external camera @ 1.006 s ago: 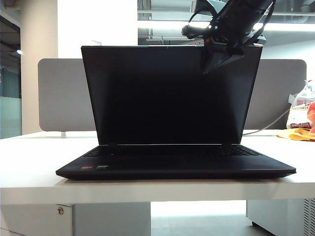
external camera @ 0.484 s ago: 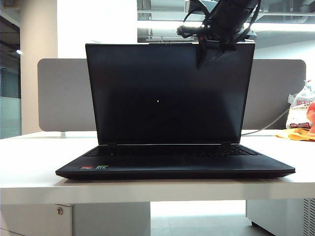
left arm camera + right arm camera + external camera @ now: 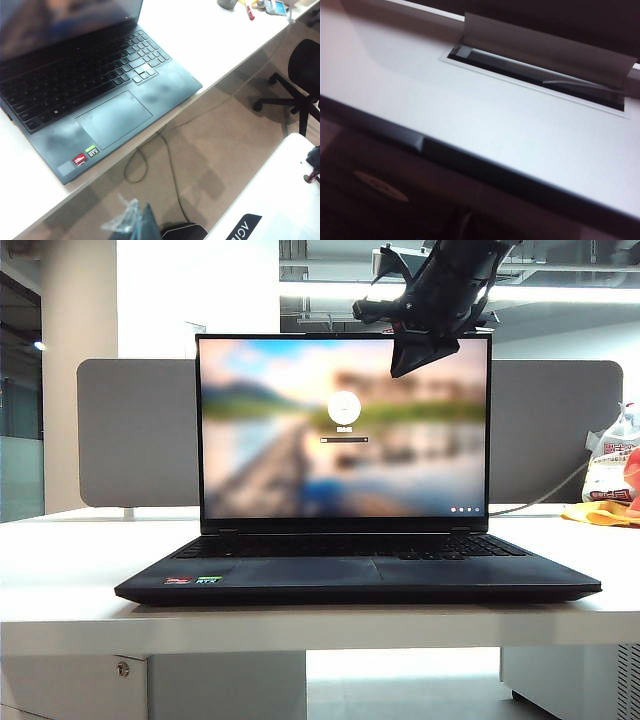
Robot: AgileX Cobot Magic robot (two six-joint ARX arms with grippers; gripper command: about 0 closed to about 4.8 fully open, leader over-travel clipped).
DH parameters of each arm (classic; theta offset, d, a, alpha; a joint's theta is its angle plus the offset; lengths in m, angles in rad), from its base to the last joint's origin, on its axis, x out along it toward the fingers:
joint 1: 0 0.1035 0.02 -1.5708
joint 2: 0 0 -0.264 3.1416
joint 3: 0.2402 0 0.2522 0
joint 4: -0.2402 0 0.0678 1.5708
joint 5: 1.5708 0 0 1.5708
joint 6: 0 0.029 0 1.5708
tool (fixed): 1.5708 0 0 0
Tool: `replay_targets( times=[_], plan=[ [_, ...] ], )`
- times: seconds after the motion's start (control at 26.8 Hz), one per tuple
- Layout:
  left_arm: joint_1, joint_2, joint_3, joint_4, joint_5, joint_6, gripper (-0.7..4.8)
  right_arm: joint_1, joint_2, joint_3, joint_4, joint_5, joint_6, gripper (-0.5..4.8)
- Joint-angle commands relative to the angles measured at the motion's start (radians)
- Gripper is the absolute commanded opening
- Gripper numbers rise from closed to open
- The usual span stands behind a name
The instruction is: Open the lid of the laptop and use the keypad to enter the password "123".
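Grey divider panel (image 3: 135, 435) behind; white desk (image 3: 60, 570); black office chair (image 3: 300, 75); floor cables (image 3: 167, 165).

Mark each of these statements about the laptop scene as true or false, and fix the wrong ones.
1. The lid of the laptop stands open, roughly upright. True.
2. The screen is dark. False: it shows a blurred lake login picture.
3. The right gripper is at the lid's top edge, right of its middle in the exterior view. True.
4. The right gripper is pressing keys on the keypad. False: it is up at the lid, and nothing touches the keys.
5. The left gripper reaches over the keys. False: its fingertips are off the desk's front edge; its wrist camera looks at the laptop's base from off to the side.
6. Red and green stickers sit on the palm rest. True.
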Motion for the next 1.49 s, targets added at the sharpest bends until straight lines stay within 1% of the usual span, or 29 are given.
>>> replay_targets(
  times=[0.04,0.52,0.63,0.86,1.08,1.23,1.42,1.49],
  plan=[
    [-0.001,0.019,0.003,0.003,-0.003,0.0,-0.06,-0.021,0.027,0.049,0.052,0.009,0.005,-0.06],
    [-0.001,0.064,0.003,0.011,-0.003,0.0,-0.06,-0.034,0.15,0.171,0.04,-0.003,0.013,-0.06],
    [-0.001,0.065,0.003,0.01,-0.011,0.0,-0.06,-0.035,0.179,0.197,0.036,-0.021,0.027,-0.06],
    [-0.001,0.065,0.003,0.012,-0.015,0.002,-0.06,-0.035,0.182,0.206,0.019,-0.023,0.039,-0.06],
    [-0.001,0.065,0.003,0.023,-0.015,0.003,-0.06,-0.032,0.123,0.206,-0.122,-0.094,0.063,-0.06],
    [-0.001,0.065,0.003,0.024,-0.015,0.004,-0.06,-0.028,0.069,0.205,-0.225,-0.15,0.056,-0.06],
    [-0.001,0.065,0.003,0.035,-0.017,0.005,-0.06,-0.034,0.055,0.204,-0.341,-0.15,0.044,-0.06],
    [-0.001,0.065,0.003,0.039,-0.016,0.005,-0.06,-0.036,0.061,0.188,-0.382,-0.15,0.017,-0.06]
  ],
)
